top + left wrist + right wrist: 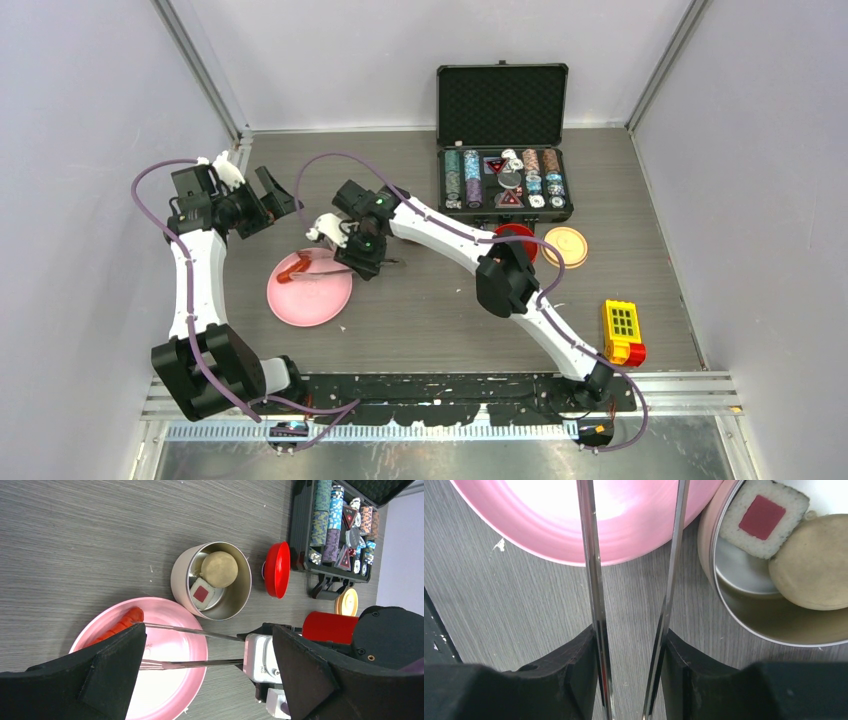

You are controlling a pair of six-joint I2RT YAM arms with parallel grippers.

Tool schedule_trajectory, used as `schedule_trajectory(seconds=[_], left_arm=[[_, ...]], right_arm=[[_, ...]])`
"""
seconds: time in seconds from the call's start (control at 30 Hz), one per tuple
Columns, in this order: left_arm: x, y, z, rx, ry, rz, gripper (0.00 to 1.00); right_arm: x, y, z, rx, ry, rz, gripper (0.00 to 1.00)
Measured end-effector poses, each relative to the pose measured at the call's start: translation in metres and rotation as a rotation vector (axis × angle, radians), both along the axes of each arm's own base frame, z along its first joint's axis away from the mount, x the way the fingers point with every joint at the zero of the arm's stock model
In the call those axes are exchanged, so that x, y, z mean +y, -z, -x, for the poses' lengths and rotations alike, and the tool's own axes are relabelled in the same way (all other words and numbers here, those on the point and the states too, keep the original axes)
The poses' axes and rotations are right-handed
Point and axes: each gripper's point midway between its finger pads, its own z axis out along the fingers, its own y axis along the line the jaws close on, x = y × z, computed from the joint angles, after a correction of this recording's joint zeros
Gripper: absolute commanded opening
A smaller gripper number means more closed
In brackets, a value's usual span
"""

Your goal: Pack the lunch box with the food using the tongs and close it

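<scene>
My right gripper [630, 635] is shut on the tongs [591, 555], whose two arms stand apart and reach out over the pink plate [170, 690]. One tong tip lies next to the end of the red sausage [120, 625] on the plate; the other hangs over bare plate. The steel bowl [180, 575] beside the plate holds a white cube with a red centre [201, 593] and a beige round lump [219, 569]. The red canister [330, 626], red lid [277, 570] and beige disc lid [347, 601] lie further right. My left gripper [209, 645] hangs open above the plate's far side, holding nothing.
An open black case of poker chips [505, 180] stands at the back right. A yellow and red block toy [622, 332] lies near the front right edge. The right arm [505, 280] stretches diagonally across the table's middle.
</scene>
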Motion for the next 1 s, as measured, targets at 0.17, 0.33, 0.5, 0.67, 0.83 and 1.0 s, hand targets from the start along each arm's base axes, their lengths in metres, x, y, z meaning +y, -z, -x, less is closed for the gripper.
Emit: schedule_trajectory(seconds=[0.17, 0.33, 0.5, 0.67, 0.83, 1.0], left_arm=[[0.002, 0.0, 0.0, 0.001, -0.005, 0.001, 1.0], [0.003, 0.001, 0.001, 0.004, -0.009, 0.003, 1.0], [0.002, 0.002, 0.0, 0.008, -0.011, 0.017, 1.0], [0.003, 0.002, 0.0, 0.01, -0.016, 0.021, 1.0], [0.003, 0.001, 0.0, 0.008, -0.014, 0.025, 1.0], [0.002, 0.001, 0.0, 0.007, -0.013, 0.031, 1.0]], right_arm=[[0.004, -0.003, -0.008, -0.032, 0.03, -0.012, 0.51], [0.005, -0.005, -0.015, -0.071, 0.039, -0.011, 0.51], [0.003, -0.005, -0.012, -0.096, 0.001, 0.015, 0.48], [0.003, -0.011, -0.001, -0.104, -0.056, 0.032, 0.45], [0.001, -0.011, 0.018, -0.083, -0.115, 0.06, 0.44], [-0.001, -0.01, 0.031, -0.068, -0.15, 0.082, 0.47]])
